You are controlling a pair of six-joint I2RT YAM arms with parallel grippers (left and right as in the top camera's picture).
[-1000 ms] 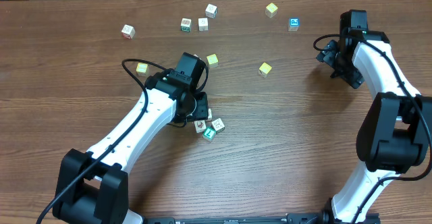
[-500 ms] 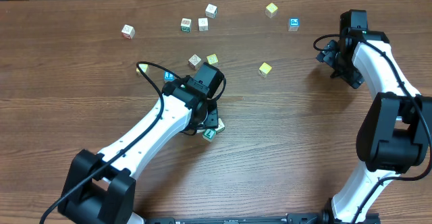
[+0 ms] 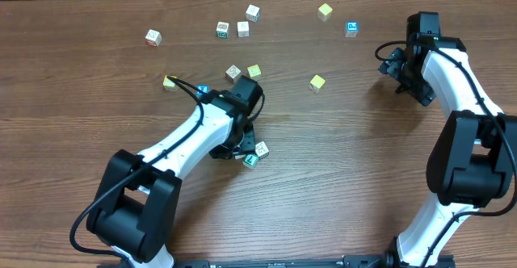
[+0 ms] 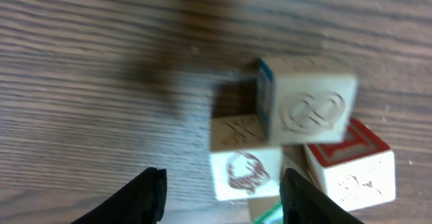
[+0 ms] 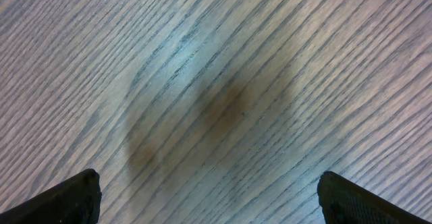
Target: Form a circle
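The circle is a tight cluster of small alphabet cubes. In the left wrist view I see a whitish cube with a red-brown drawing (image 4: 244, 166), a cube with a ring mark and a blue side (image 4: 307, 102), a red-framed cube (image 4: 351, 164) and a green corner (image 4: 265, 214). My left gripper (image 4: 223, 204) is open just over them. The drawn cube sits between the fingers, with a gap to the left finger (image 4: 145, 198). Overhead, the left gripper (image 3: 240, 144) covers part of the cluster; a white cube (image 3: 261, 148) and the green cube (image 3: 250, 161) show. My right gripper (image 5: 209, 200) is open over bare wood.
Loose cubes lie across the far half of the table: whitish ones (image 3: 153, 36) (image 3: 222, 30) (image 3: 253, 12) (image 3: 233, 73), yellow ones (image 3: 325, 11) (image 3: 317, 82) (image 3: 254, 71) (image 3: 169, 81), blue-faced ones (image 3: 351, 28) (image 3: 203, 90). The right gripper (image 3: 397, 68) stays at the far right.
The left arm's wrist came down and turned a little over the cluster, uncovering a whitish cube and a blue-faced cube behind it. The right arm has not moved.
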